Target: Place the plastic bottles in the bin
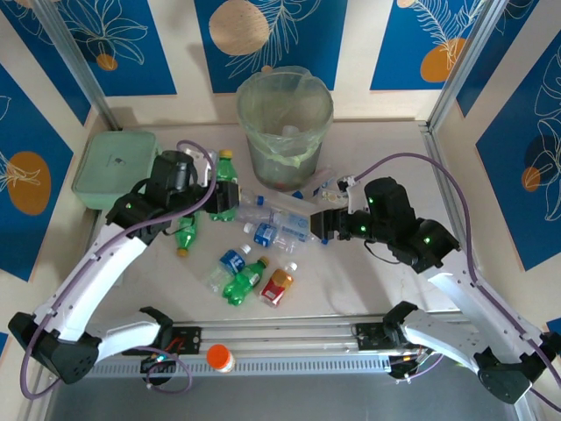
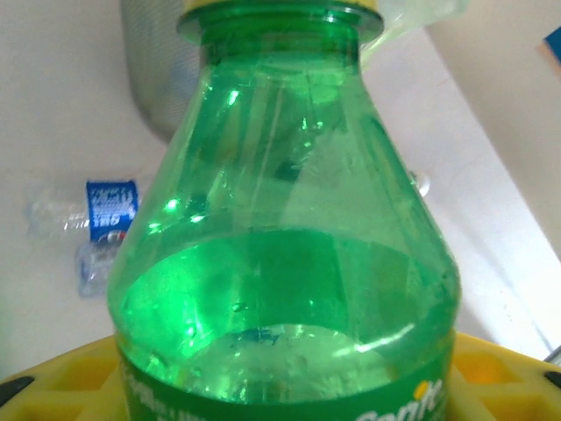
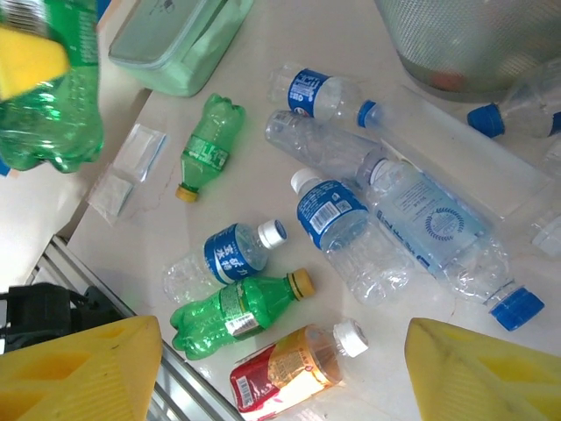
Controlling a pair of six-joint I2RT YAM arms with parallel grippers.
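Observation:
My left gripper (image 1: 213, 191) is shut on a green Sprite bottle (image 1: 225, 189) with a yellow cap, left of the bin (image 1: 285, 123). In the left wrist view this bottle (image 2: 280, 263) sits between the yellow pads (image 2: 504, 373). It also hangs at the top left of the right wrist view (image 3: 48, 105). My right gripper (image 1: 323, 224) is open above the pile, with its yellow fingers (image 3: 79, 368) spread wide. Below them lie a red-labelled amber bottle (image 3: 289, 368), a green bottle (image 3: 237, 307), a blue-labelled bottle (image 3: 232, 254) and clear bottles (image 3: 342, 232).
A flat mint-green lidded box (image 1: 114, 167) sits at the far left. An orange-capped jar (image 1: 219, 357) rests on the rail at the near edge. A small green bottle (image 1: 186, 234) lies under the left arm. Clear bottles (image 1: 280, 215) crowd the bin's foot.

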